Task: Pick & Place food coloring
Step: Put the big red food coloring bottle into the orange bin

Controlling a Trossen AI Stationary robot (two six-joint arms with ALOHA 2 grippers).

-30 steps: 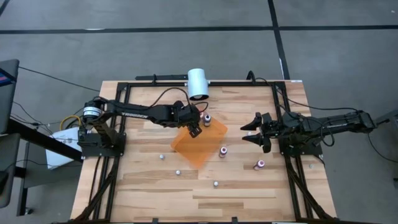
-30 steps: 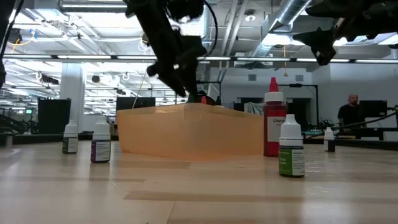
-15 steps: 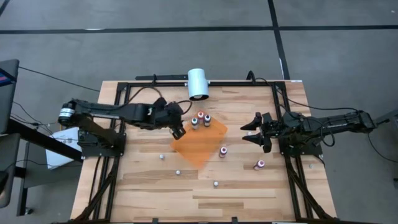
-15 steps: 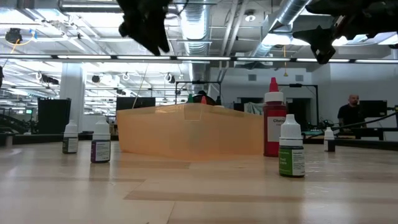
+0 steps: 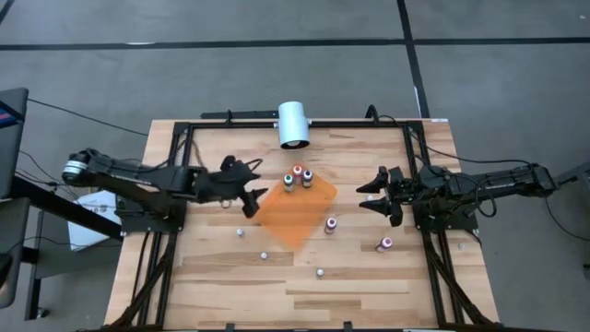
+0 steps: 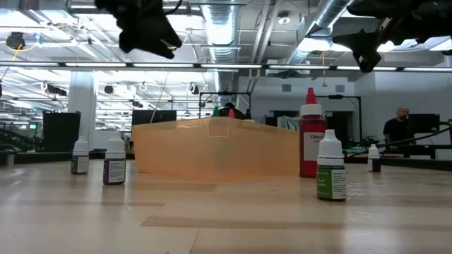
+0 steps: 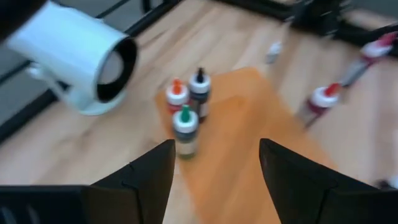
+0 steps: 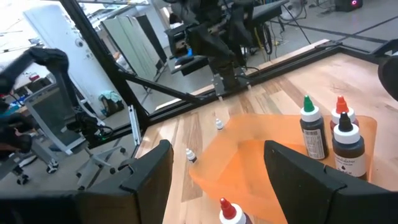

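Dark food coloring bottles (image 5: 298, 177) upright, caps up, on orange sheet (image 5: 293, 217)

A large industrial lab or workshop hall is shown. Exposed ducts (image 6: 233, 28) and long strip lights (image 6: 212, 65) are seen under a high open ceiling, and a bare grey floor (image 5: 277, 78) crossed by dark lines is laid around the wooden table (image 5: 212, 267). Metal frames (image 8: 118, 68), cabling and a wheeled office chair (image 8: 74, 134) are seen nearby, and a person (image 6: 400, 130) is placed at distant workstations.
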